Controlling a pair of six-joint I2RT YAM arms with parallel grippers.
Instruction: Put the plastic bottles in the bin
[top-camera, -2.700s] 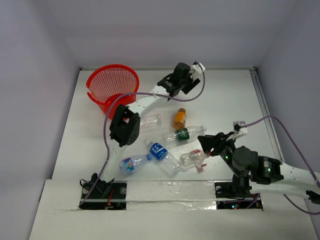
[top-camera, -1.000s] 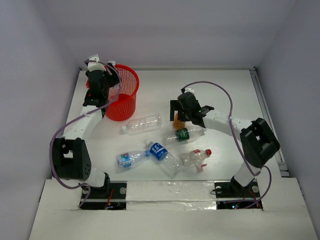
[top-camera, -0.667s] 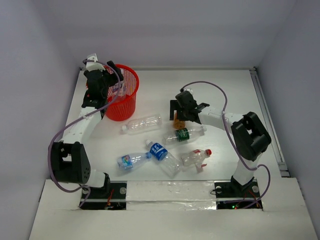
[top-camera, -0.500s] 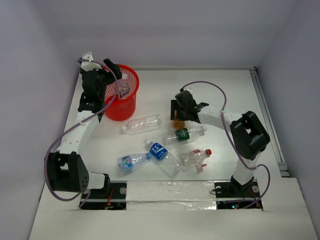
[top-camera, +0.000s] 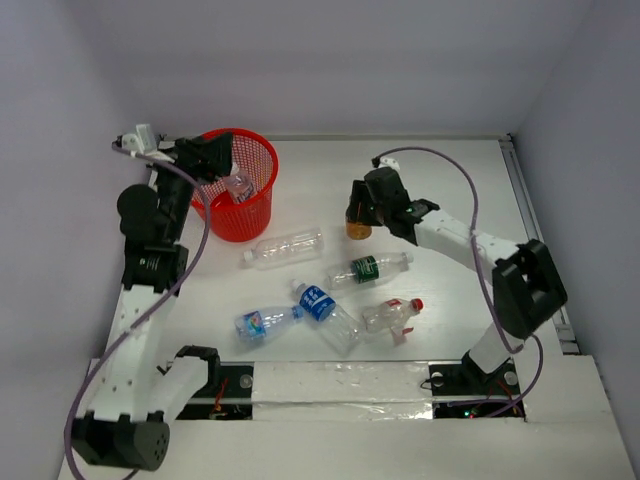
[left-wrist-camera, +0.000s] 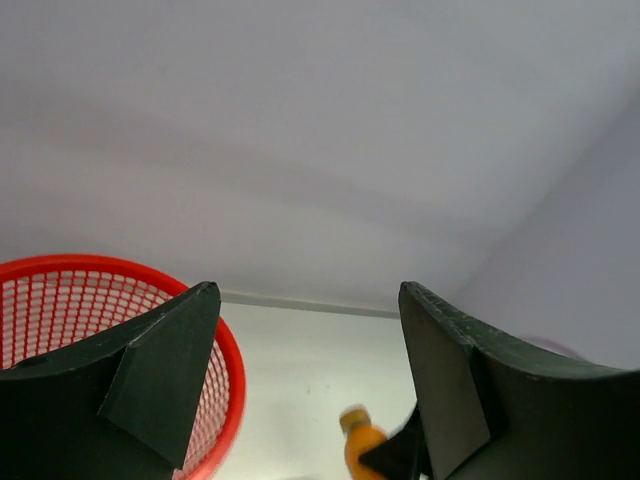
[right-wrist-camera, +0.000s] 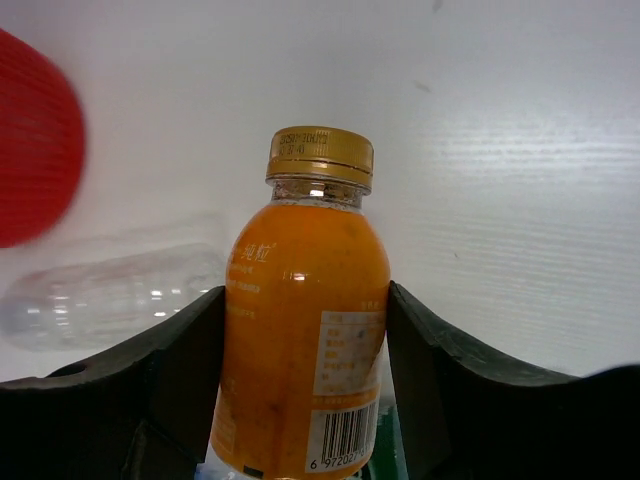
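The right gripper clamps the orange bottle, upright between its fingers. The left gripper gapes empty at the left rim of the bin.

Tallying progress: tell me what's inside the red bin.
One clear bottle shows inside the bin, seen through the open top. The left gripper overhangs its left rim, hiding that part of the inside.

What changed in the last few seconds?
The left pincer dropped a clear bottle into the red basket, then drew back to its left, open. The right pincer reached in, closed on the orange bottle and shifted it toward the far side. The five other bottles stayed put.
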